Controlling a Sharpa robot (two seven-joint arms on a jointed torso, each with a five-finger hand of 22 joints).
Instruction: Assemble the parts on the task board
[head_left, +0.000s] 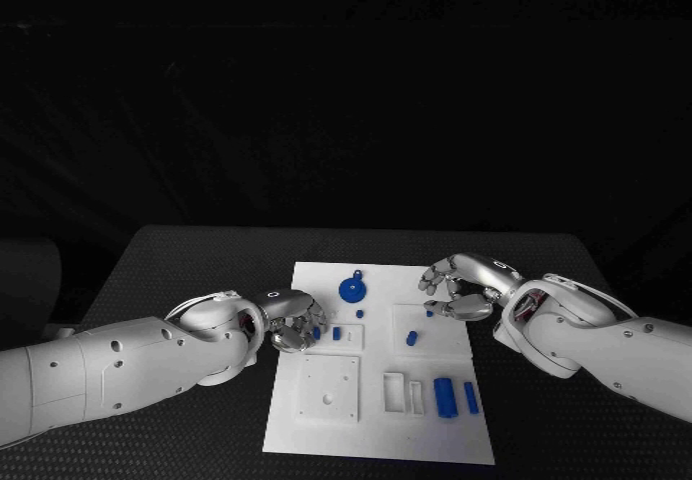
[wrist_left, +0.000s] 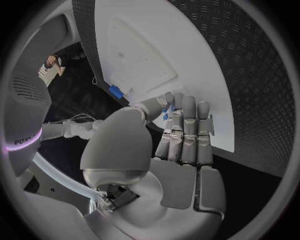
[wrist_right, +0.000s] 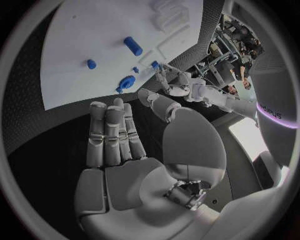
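Left hand pinched a small blue part — light, rigid, best held by its sides; right hand curled, empty — over the task board.

Task board: smooth matt white plastic. Table: black, rough textured mat. Parts: glossy blue plastic.

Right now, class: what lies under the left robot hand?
The left robot hand hangs over the task board's left edge; a small blue part peeks out beside its fingers. Anything beneath is covered.
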